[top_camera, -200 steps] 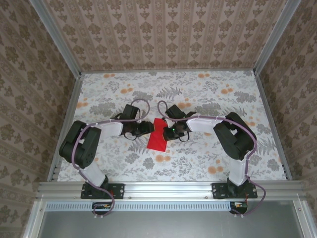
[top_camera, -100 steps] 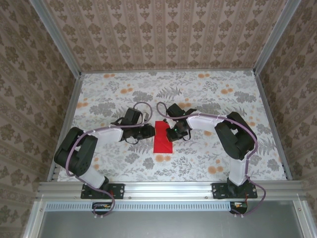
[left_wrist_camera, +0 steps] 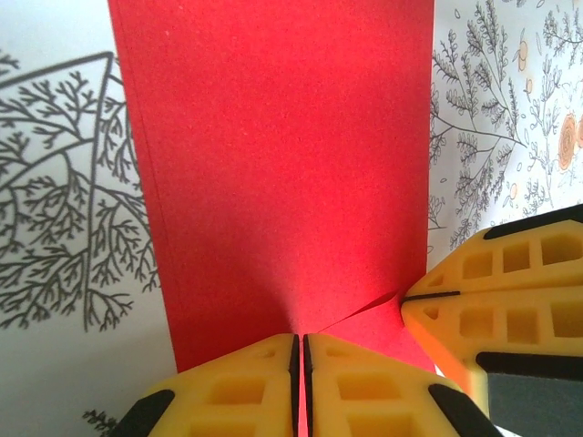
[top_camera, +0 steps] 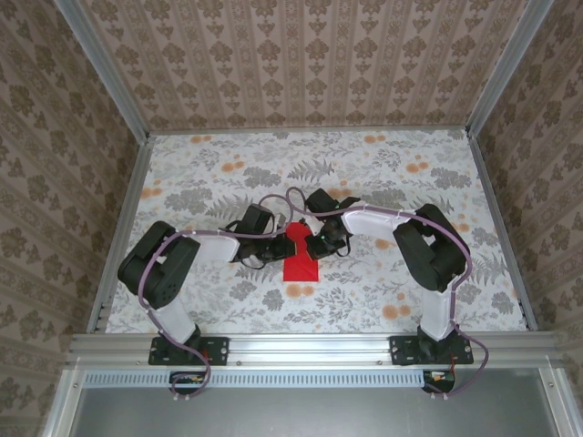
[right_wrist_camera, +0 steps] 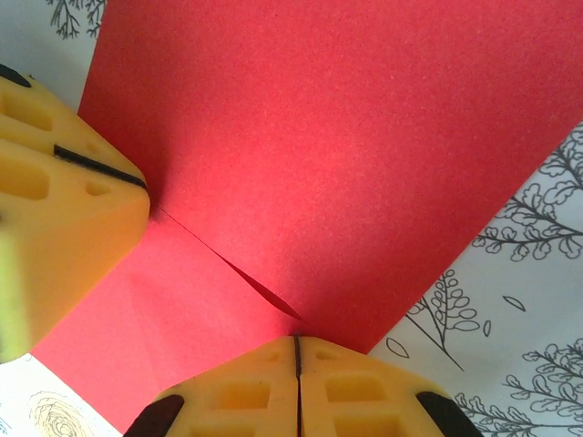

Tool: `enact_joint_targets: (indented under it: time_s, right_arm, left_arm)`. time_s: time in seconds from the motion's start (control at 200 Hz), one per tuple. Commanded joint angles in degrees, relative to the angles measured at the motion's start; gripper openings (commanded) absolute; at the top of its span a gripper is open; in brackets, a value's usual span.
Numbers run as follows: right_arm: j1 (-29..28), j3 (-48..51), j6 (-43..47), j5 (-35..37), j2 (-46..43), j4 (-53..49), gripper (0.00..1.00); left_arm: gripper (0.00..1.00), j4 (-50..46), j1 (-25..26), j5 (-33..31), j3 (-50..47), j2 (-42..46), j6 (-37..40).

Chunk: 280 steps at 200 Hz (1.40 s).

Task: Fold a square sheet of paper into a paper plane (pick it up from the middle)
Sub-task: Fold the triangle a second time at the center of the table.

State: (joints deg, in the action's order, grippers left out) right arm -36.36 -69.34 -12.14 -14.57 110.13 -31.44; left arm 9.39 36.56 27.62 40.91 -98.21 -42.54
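The tabletop (top_camera: 383,164) is covered by a printed cloth: white ground, grey fern and leaf motifs, scattered orange blossoms. In the wrist views the print resolves into fine grey fern branches and an orange blossom (left_wrist_camera: 569,137). Three walls enclose the tabletop: back wall (top_camera: 310,64), left wall (top_camera: 50,182), right wall (top_camera: 547,182), all papered in beige-brown with vertical stripes and damask ornaments. Aluminium posts (top_camera: 100,68) rise from the two far corners. An aluminium rail (top_camera: 310,346) runs along the near edge, with a perforated strip (top_camera: 310,377) just below it and a plain grey panel (top_camera: 310,411) beneath that.
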Motion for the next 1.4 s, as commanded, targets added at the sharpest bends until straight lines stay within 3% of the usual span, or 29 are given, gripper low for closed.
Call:
enact_joint_targets:
  time_s: [0.0,0.29,0.435,0.5,0.595,0.685,0.82,1.395]
  right_arm:
    - [0.56,1.20,-0.25,2.09,2.82,-3.65,0.08]
    - [2.80,3.73,-4.75,-1.58,0.00,0.33,0.09]
    - [3.23,7.48,-11.75,-12.97,-7.15,12.76,0.09]
    - [2.72,9.71,-16.91,-14.67,-10.19,18.79,0.11]
    - [1.68,12.72,-22.25,-11.73,-13.72,22.34,0.11]
    - [0.75,15.51,-25.29,-6.74,-16.53,21.31,0.10]
    - [-1.65,18.25,-27.90,-4.89,-18.63,18.89,0.09]
    - [-7.37,12.80,-29.02,-1.43,-10.74,12.85,0.07]
  left_arm:
    - [0.13,-1.65,0.84,-2.38,0.16,-1.48,-0.26]
    - [0.10,-6.84,1.31,-8.77,-2.13,-0.63,-0.28]
    - [0.08,-9.17,2.41,-11.09,-1.52,-1.24,-0.41]
    - [0.07,-11.38,2.86,-13.41,-0.64,-1.36,-0.25]
    - [0.05,-12.51,3.47,-15.39,-0.06,-1.28,-0.48]
    - [0.04,-13.51,3.94,-17.06,0.31,-1.47,-1.03]
    - [0.03,-13.68,4.23,-17.78,0.31,-1.96,-1.97]
    - [0.03,-13.43,4.49,-17.78,0.62,-3.74,-3.33]
